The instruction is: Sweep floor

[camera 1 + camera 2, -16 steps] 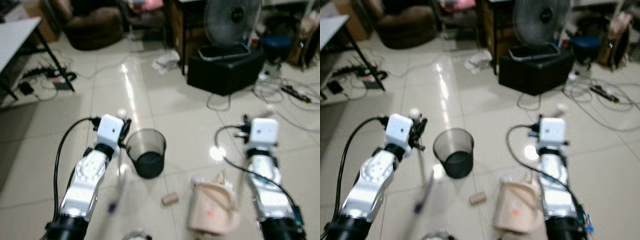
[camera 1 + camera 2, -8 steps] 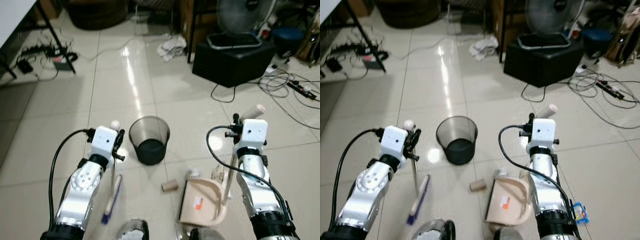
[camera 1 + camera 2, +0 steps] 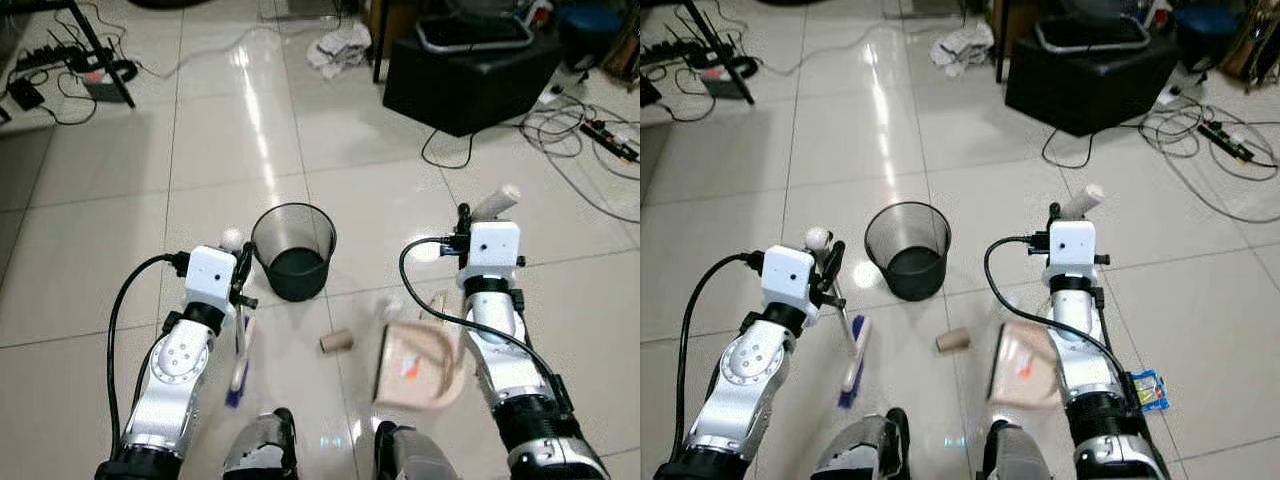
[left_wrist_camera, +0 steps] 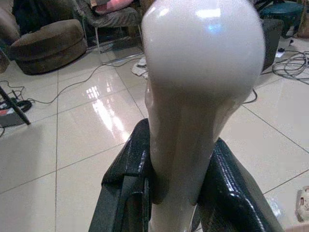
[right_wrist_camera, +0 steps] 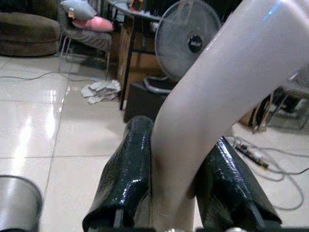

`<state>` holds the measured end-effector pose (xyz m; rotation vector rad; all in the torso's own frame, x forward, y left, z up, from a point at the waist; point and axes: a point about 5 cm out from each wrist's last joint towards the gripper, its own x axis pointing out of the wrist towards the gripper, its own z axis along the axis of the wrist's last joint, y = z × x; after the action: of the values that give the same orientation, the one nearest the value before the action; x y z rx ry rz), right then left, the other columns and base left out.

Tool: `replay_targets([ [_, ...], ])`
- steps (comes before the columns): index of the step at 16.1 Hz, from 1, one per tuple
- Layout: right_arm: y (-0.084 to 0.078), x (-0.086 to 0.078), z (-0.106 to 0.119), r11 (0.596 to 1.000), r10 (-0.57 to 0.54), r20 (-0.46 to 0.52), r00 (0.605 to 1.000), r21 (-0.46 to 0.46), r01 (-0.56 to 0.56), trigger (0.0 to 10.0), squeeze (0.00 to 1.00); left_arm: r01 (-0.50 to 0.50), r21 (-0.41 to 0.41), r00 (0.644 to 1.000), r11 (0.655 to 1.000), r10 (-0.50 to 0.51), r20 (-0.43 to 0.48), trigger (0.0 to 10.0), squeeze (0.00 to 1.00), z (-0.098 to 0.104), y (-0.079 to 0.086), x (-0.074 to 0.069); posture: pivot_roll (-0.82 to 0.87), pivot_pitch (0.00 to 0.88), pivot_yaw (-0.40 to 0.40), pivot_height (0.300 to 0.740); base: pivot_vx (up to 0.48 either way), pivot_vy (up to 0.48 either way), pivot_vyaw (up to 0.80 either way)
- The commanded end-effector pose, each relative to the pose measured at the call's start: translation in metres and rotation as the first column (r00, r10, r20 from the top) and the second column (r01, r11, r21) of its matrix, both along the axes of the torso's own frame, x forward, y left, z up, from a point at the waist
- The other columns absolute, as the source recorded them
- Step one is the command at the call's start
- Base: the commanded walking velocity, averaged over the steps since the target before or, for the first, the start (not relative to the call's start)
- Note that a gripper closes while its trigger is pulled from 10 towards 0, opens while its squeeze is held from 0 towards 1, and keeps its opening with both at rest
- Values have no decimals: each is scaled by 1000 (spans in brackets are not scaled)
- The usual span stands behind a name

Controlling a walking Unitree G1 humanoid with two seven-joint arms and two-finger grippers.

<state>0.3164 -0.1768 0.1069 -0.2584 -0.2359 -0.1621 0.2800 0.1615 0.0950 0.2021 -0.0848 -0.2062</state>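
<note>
My left gripper (image 3: 241, 276) is shut on the white handle of a broom (image 4: 193, 96). Its blue-and-white brush head (image 3: 240, 360) rests on the tiles beside my left arm. The right gripper (image 3: 468, 216) is shut on the pale handle (image 5: 217, 92) of a beige dustpan (image 3: 420, 362), which looks blurred and sits low by my right arm. A small brown cylinder (image 3: 335, 342) lies on the floor between brush and dustpan. A black mesh bin (image 3: 293, 250) stands upright just beyond it.
A black box (image 3: 470, 70) and loose cables (image 3: 590, 150) lie at the far right. Crumpled white cloth (image 3: 340, 45) and a power strip (image 3: 90, 75) lie further back. A blue packet (image 3: 1145, 390) lies beside my right arm. My feet (image 3: 262, 450) are at the bottom edge.
The camera has tilted down and my feet have come into view. The dustpan is now blurred and still lies open face up. Both grippers keep their hold.
</note>
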Motion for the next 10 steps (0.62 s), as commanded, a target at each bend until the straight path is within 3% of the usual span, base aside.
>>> replay_targets([
  [1,3,0,-1,1000,8,25,1000,-12,-8,10000,0,47,-47,999,998,-46,25,10000,0,7,-9,1,100,304,51,740,0,0,0],
  [6,27,4,-7,996,81,22,996,-32,-81,10000,0,155,-183,987,971,-147,58,10000,0,22,-35,2,125,308,49,740,0,0,0],
  [10,38,8,-11,994,102,15,995,-38,-102,10000,0,281,-264,960,923,-276,56,10000,0,30,-53,-4,134,305,51,740,0,0,0],
])
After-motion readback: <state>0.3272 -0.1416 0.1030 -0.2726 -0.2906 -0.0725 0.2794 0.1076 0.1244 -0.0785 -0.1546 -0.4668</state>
